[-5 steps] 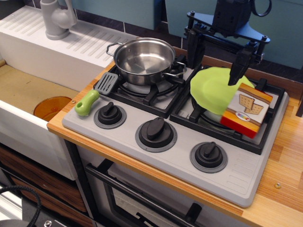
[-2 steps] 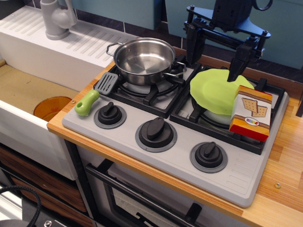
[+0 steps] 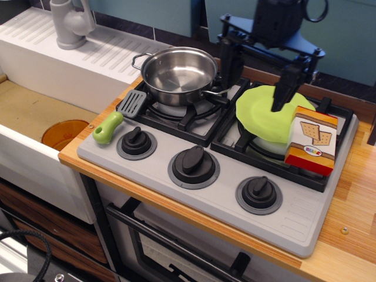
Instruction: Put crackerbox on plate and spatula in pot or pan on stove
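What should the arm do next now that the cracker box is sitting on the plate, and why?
Probably travel left toward the spatula. The crackerbox lies propped on the right edge of the plate, and the gripper is open and empty above it. The spatula lies on the stove beside the pot, which is empty.

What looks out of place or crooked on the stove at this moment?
The plate is tilted on the right burner grate, not flat. The crackerbox lies only partly on the plate's right edge. The spatula lies on the stove beside the pot, not inside it.
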{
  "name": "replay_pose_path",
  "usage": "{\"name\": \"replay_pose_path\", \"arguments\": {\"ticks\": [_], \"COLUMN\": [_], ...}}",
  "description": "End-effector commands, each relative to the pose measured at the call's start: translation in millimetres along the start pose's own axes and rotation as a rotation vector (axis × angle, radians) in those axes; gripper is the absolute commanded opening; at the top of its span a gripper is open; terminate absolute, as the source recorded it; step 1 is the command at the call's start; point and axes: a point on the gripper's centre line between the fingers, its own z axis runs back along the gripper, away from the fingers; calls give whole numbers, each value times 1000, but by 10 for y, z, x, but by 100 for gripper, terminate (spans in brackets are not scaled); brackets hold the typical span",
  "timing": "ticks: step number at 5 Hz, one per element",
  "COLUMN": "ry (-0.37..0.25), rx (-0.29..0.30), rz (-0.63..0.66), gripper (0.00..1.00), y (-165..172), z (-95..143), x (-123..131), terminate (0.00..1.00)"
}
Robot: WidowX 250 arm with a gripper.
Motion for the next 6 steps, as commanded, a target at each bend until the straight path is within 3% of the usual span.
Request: {"name": "replay_pose_path", "arguments": {"ticks": [1, 3, 5, 6], "ry": [-135, -217, -260, -263], "rx": [91, 131, 159, 166], "rz": [21, 13, -23, 10], "gripper": [100, 100, 100, 100], "y": [380, 718, 1146, 1280], "z": [-29, -337, -242, -310], "x": [-261, -444, -382, -329], "terminate": [0, 0, 0, 0]}}
